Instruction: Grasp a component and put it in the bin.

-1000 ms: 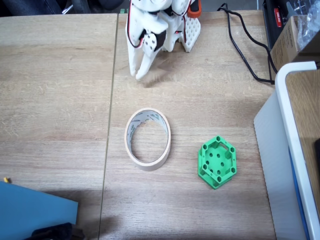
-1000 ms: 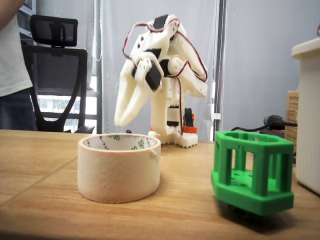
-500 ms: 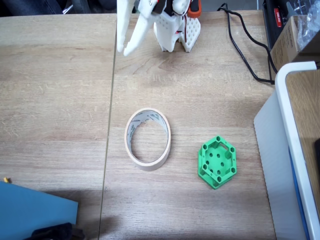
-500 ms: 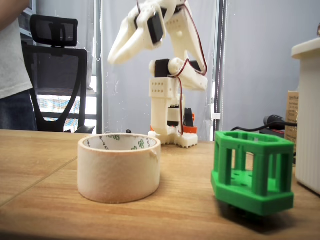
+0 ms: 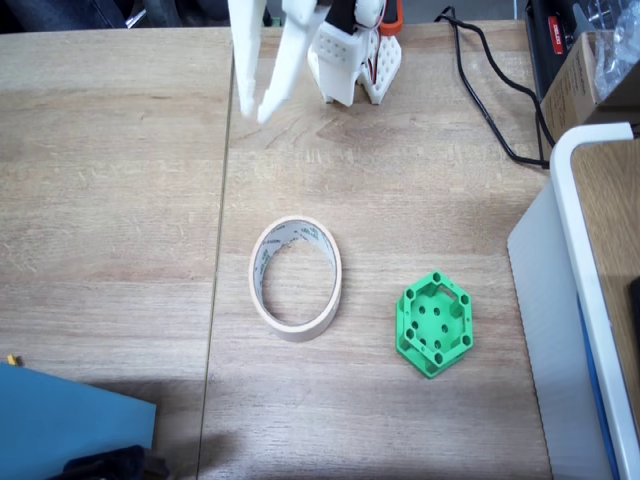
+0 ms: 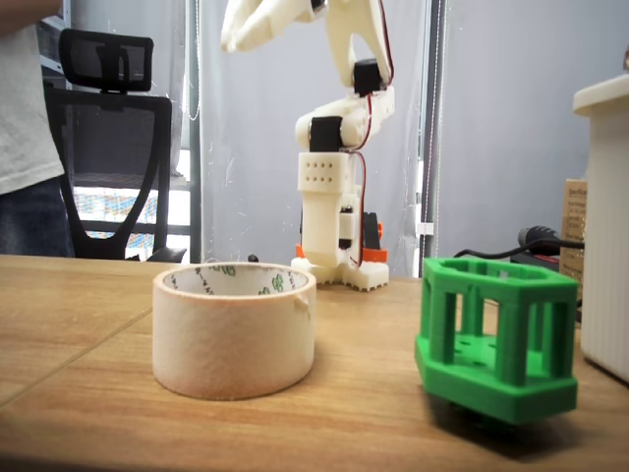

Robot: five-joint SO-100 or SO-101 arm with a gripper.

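The component (image 5: 433, 322) is a bright green hexagonal block with round holes, lying on the wooden table right of centre; it sits near the camera in a fixed view (image 6: 496, 334). A beige ring of masking tape stands about a hand's width to its left and appears as a low cylinder (image 6: 233, 339). My white gripper (image 5: 255, 115) hangs high above the table's far side, well away from both, its fingers pointing down with a narrow gap at the tips and nothing between them. From the side it is raised near the top of the picture (image 6: 236, 37).
The arm's base (image 5: 360, 60) stands at the far table edge. A big white tray with a blue edge (image 5: 560, 330) fills the right side. A black cable (image 5: 490, 100) and a cardboard box (image 5: 585, 80) lie at the far right. A blue object (image 5: 70, 420) occupies the near left corner. A person (image 6: 25, 118) and an office chair (image 6: 108, 98) are behind the table.
The arm has unfolded from its low resting pose and lifted the gripper high above the table. Component and tape ring have not moved.
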